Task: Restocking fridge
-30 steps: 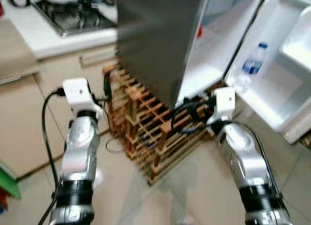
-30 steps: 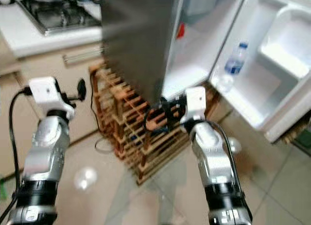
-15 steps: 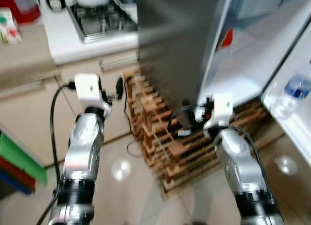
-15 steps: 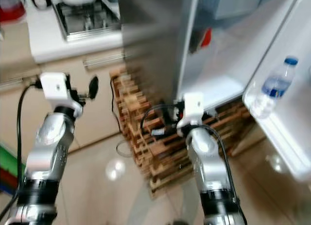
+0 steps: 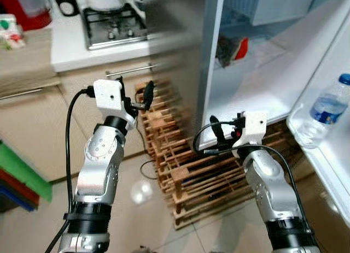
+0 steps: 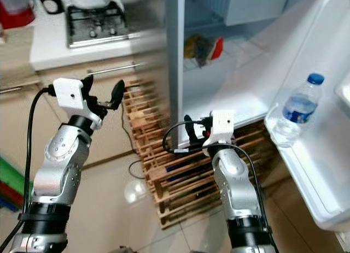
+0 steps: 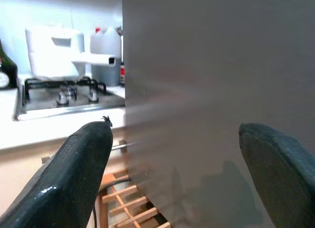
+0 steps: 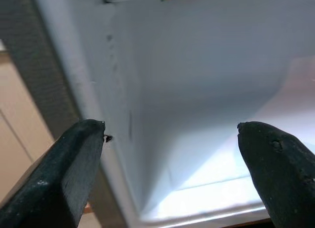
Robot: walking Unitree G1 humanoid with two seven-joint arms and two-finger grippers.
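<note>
Standing in the fridge [image 6: 229, 94] door, a blue-labelled bottle [image 6: 292, 111]; both grippers' jaws wide, empty.

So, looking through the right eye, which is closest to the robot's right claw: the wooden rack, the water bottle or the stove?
From the right gripper:
1. Wooden rack, just below it.
2. Water bottle, in the door shelf on its right.
3. Stove, far up on the counter, left.

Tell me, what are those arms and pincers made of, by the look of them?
Each arm is a rounded, shiny silver shell with a black band lower down. A white box sits at each wrist, with black cables looping off it. The left gripper and right gripper each have two long, matt black fingers with rounded tips.
</note>
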